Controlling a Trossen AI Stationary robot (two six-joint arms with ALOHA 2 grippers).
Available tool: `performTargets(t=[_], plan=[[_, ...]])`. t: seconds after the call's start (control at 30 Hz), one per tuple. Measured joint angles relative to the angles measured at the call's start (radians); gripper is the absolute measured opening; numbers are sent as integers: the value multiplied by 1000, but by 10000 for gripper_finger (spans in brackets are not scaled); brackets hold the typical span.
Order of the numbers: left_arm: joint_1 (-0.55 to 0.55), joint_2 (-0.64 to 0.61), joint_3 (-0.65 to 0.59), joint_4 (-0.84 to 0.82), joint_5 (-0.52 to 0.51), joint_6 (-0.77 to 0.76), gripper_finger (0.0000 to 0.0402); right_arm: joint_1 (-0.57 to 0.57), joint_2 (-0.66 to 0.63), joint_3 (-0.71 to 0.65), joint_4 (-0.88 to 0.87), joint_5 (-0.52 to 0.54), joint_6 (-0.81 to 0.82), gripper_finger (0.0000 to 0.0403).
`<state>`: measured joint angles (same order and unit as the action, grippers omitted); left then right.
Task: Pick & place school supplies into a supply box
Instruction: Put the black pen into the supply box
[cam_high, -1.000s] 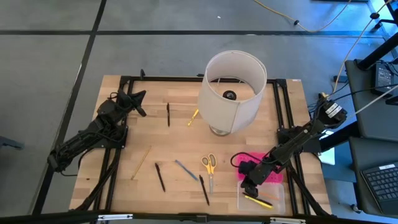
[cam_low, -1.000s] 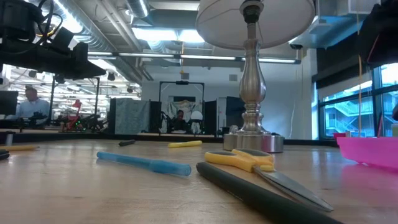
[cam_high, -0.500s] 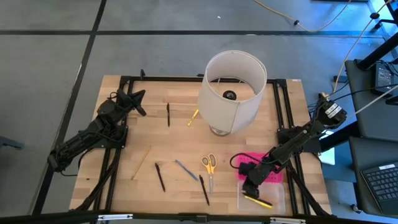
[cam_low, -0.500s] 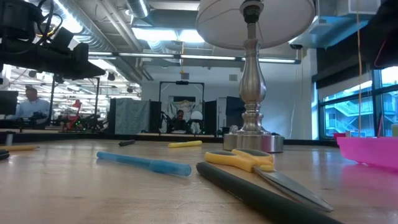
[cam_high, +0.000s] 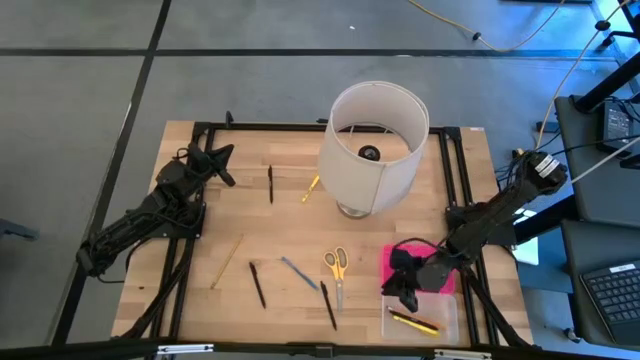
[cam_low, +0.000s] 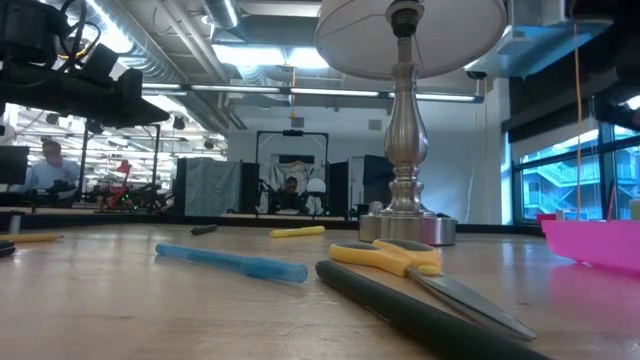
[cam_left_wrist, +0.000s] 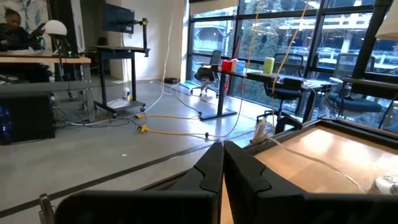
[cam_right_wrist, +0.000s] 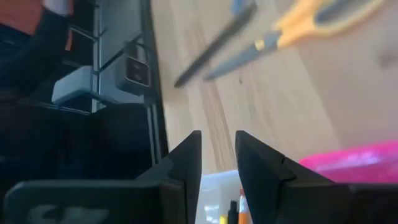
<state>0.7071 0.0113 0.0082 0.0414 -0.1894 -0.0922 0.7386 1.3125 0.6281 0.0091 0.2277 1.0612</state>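
- My right gripper (cam_high: 402, 292) hangs over the far edge of the clear base, by the pink lid (cam_high: 420, 262). The fingers (cam_right_wrist: 185, 163) are a narrow gap apart and hold nothing.
- A yellow pencil (cam_high: 412, 322) already lies in the clear base. I judge the next step is to fetch another item.
- The scissors (cam_high: 335, 267) and the nearest black pen (cam_high: 327, 304) lie just left of the box, so I would swing that way, open wider and come straight down.
- I would take a pen across its middle, fingers square to its length, so it does not roll or pivot.
- The pens are thin, round and smooth. The blue pen (cam_low: 232, 263) looks matte. The scissors are flat, with yellow plastic loops and steel blades.
- Further left lie one more black pen (cam_high: 257, 284) and a pencil (cam_high: 227, 260). Left of the lamp (cam_high: 372, 145) lie a dark pen (cam_high: 270, 183) and a yellow stub (cam_high: 311, 188).
- The table (cam_high: 290, 235) is pale, smooth wood.
- My left gripper (cam_left_wrist: 222, 163) waits at the far left corner, fingers pressed together, empty.
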Motion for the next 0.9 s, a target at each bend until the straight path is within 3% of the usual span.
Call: performTargets(t=[0.2, 0.4, 0.6, 0.8, 0.9], plan=[[0, 0, 0, 0, 0, -58, 6, 12, -80, 1, -52, 32, -54, 103], [0, 0, 0, 1, 0, -80, 6, 12, -224, -45, -127, 7, 35, 103], [0, 0, 0, 1, 1, -89, 6, 19, -466, -189, -66, 22, -41, 103], [0, 0, 0, 11, 1, -90, 6, -18, -735, -340, -107, 136, -97, 103], [0, 0, 0, 23, 1, -120, 6, -57, -867, -413, -109, 145, -93, 103]])
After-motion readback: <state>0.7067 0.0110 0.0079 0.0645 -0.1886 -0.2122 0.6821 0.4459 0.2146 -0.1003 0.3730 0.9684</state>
